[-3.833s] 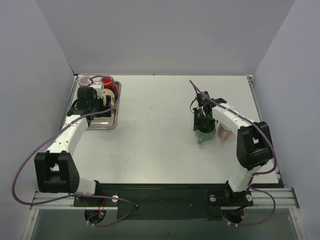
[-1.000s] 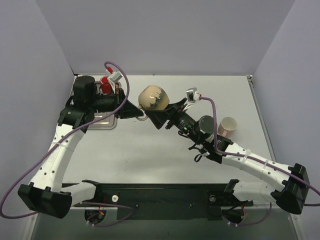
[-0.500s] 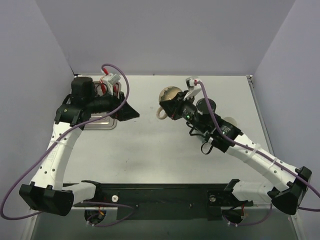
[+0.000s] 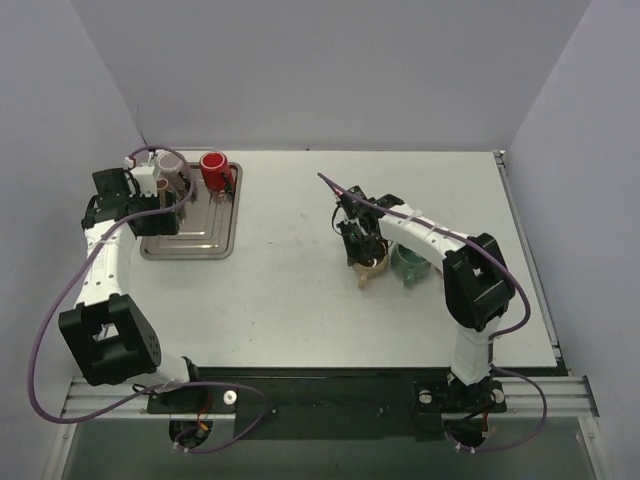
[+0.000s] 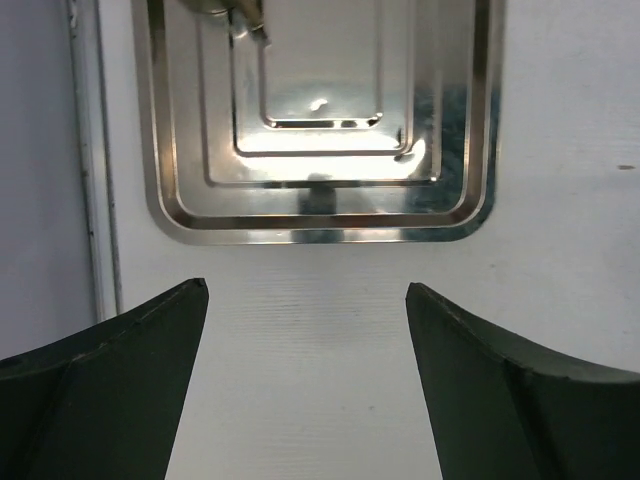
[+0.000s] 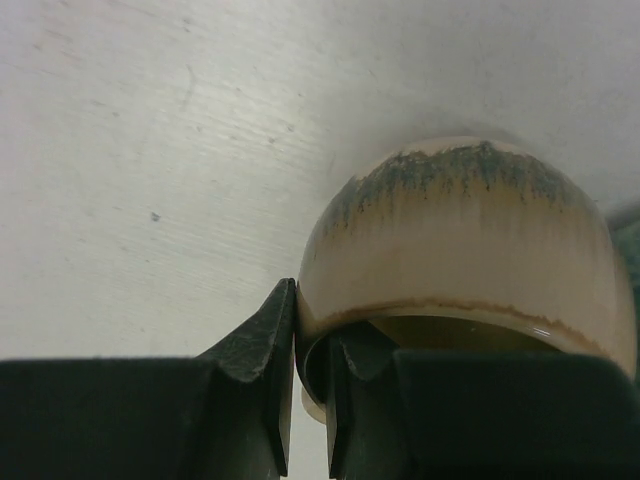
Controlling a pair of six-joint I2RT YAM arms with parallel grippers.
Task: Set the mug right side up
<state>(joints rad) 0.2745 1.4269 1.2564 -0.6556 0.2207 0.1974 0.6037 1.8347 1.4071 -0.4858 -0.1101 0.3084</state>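
Observation:
The beige mug (image 4: 372, 265) with a grey-green glazed band stands by the table's middle right, mouth towards my right wrist camera, its handle (image 4: 362, 282) pointing to the near side. My right gripper (image 4: 362, 250) comes down on it from above. In the right wrist view the gripper (image 6: 310, 345) is shut on the mug's (image 6: 460, 240) rim, one finger inside and one outside. I cannot tell whether the mug's base touches the table. My left gripper (image 5: 305, 300) is open and empty over bare table beside the tray.
A green mug (image 4: 410, 262) stands right against the beige mug's right side. A steel tray (image 4: 190, 245) lies at the far left and also shows in the left wrist view (image 5: 320, 225). A mauve cup (image 4: 172, 165) and a red cup (image 4: 213, 170) stand at its far end.
My right arm has brought the beige mug from mid-air over the table's centre down beside the green mug. My left arm has drawn back to the tray's left side.

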